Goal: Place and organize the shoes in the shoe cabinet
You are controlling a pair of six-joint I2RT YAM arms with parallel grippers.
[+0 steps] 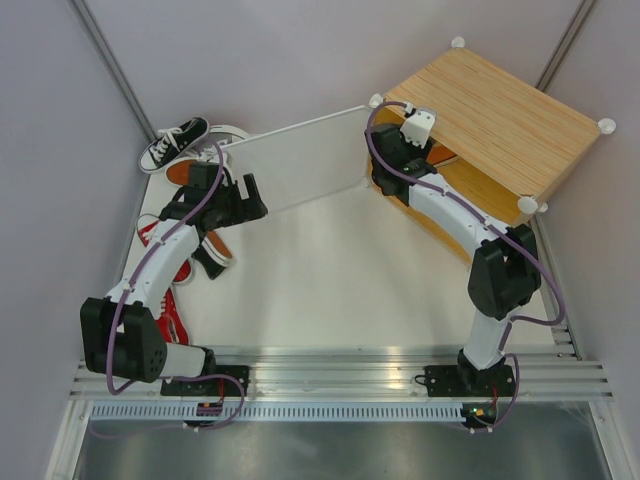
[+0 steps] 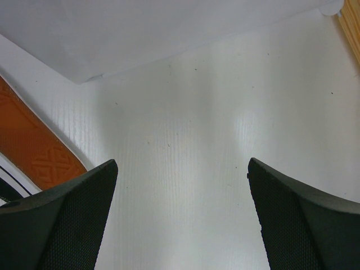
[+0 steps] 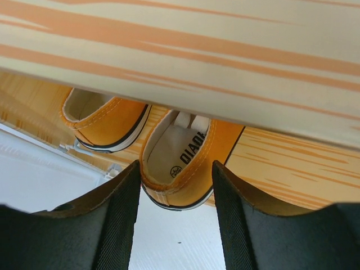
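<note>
The shoe cabinet stands at the back right with its frosted door swung open to the left. Two orange shoes sit side by side on its wooden shelf. My right gripper reaches into the opening. In the right wrist view this gripper has a finger pressed on each side of the heel of the right orange shoe. The other orange shoe lies just left of it. My left gripper hangs open over bare floor by the door's free end, with nothing between its fingers.
A black sneaker, an upturned orange-brown sole and red sneakers lie at the left, partly under my left arm. That sole shows left of the left gripper. Grey walls close in on the sides and the back.
</note>
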